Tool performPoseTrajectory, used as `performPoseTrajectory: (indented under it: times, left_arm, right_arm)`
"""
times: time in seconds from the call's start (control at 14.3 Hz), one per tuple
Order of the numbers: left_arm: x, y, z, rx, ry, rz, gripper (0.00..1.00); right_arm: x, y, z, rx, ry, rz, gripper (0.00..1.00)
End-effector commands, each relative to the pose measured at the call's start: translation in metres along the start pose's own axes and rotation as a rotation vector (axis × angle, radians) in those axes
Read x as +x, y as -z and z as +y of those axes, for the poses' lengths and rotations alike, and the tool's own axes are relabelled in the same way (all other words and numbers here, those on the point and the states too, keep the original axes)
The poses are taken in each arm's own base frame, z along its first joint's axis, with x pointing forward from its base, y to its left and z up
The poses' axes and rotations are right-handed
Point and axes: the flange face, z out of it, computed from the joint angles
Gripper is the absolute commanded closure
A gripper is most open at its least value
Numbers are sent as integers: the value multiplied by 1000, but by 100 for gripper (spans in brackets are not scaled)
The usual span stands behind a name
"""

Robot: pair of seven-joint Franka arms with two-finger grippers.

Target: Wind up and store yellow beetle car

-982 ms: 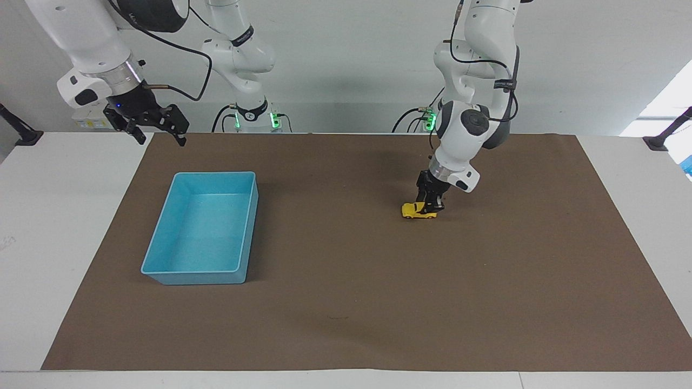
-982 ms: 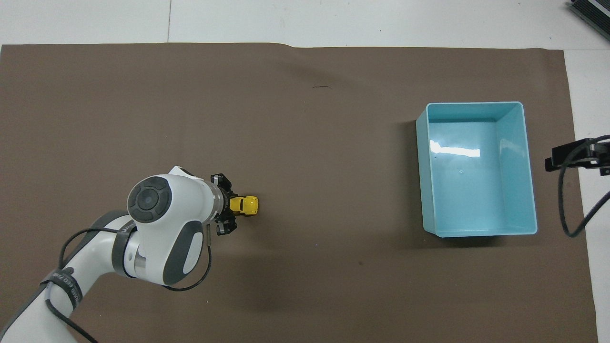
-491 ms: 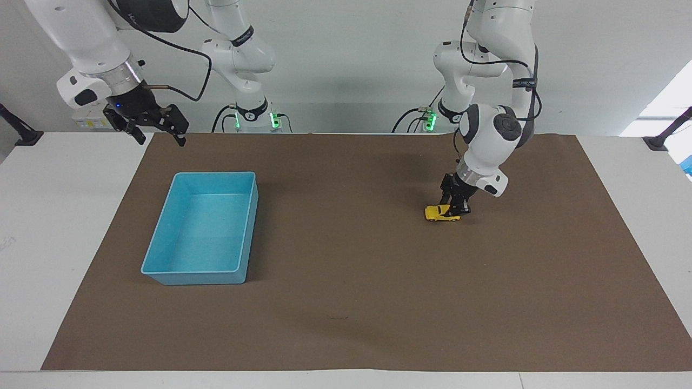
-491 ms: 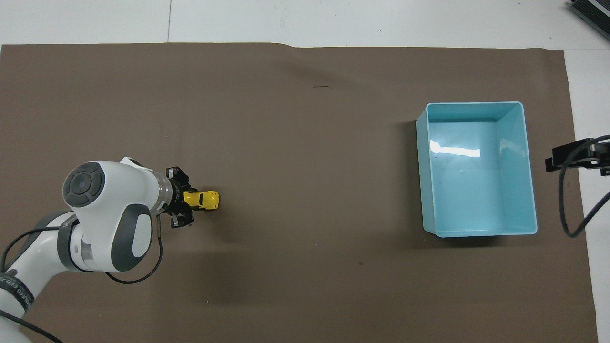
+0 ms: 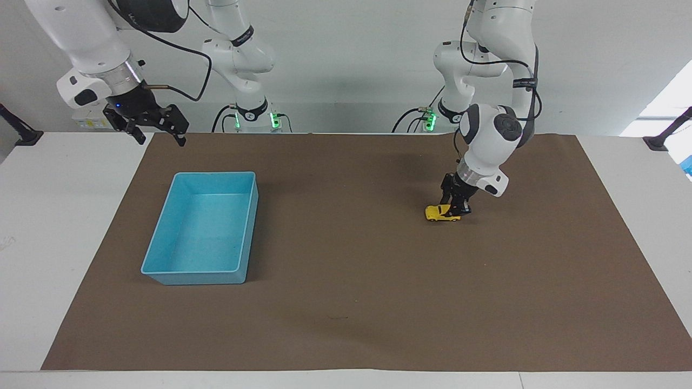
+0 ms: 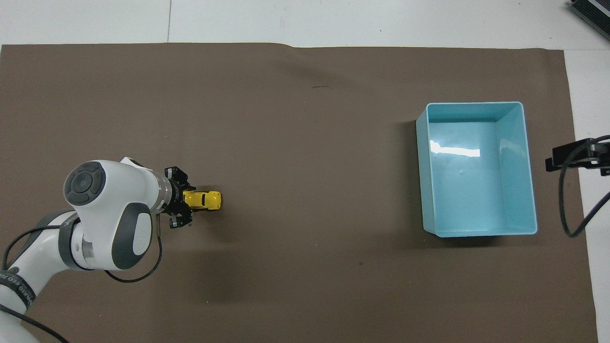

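The yellow beetle car [image 5: 440, 213] [image 6: 206, 200] stands on its wheels on the brown mat, toward the left arm's end of the table. My left gripper [image 5: 457, 208] [image 6: 183, 206] is down at the car's rear end, against or around it; the grip itself does not show. The car's nose points toward the blue bin [image 5: 162, 237] [image 6: 529, 166], which stands empty toward the right arm's end. My right gripper [image 5: 161, 138] hangs open in the air over the mat's corner near the bin, holding nothing, and waits.
The brown mat [image 5: 346, 302] covers most of the white table [image 5: 48, 227]. A wide stretch of bare mat lies between the car and the bin. Black clamps [image 5: 662, 138] sit at the table's corners by the robots.
The left arm pulled the car backward along the mat toward its own end of the table, then stopped; in the last half second the car barely shifted. The right arm stayed still.
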Motion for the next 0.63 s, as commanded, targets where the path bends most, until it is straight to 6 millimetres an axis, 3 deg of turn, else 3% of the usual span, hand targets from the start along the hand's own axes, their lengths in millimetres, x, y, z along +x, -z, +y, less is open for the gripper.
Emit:
performPoseTrajectory:
  times: [0.0, 0.56]
  left_arm:
    - [3, 29, 17, 13, 27, -12, 0]
    - [10, 34, 21, 10, 39, -13, 0]
  right_arm:
    - [-9, 1, 5, -6, 18, -4, 0]
    - [-9, 1, 5, -6, 18, -4, 0]
